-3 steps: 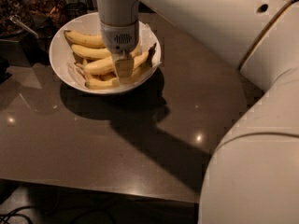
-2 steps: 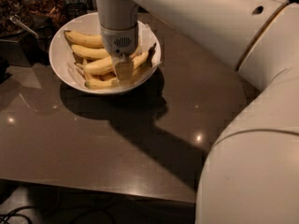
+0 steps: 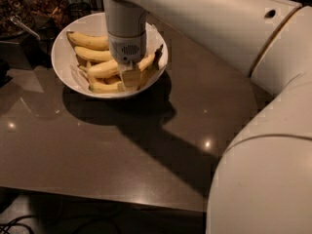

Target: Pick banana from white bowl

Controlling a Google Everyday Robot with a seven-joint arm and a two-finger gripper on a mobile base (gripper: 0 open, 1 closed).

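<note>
While the gripper (image 3: 129,78) hangs inside the white bowl (image 3: 59,52), the banana (image 3: 103,68) lies right under it.
Long axis crosses the bowl, dark stem toward its right rim; whether the gripper holds it, I cannot tell.

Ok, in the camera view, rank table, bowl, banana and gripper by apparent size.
1. table
2. bowl
3. banana and gripper, not ranked: the gripper is down in the bowl across the banana's middle, hides part of it, and looks nearer the camera.
</note>
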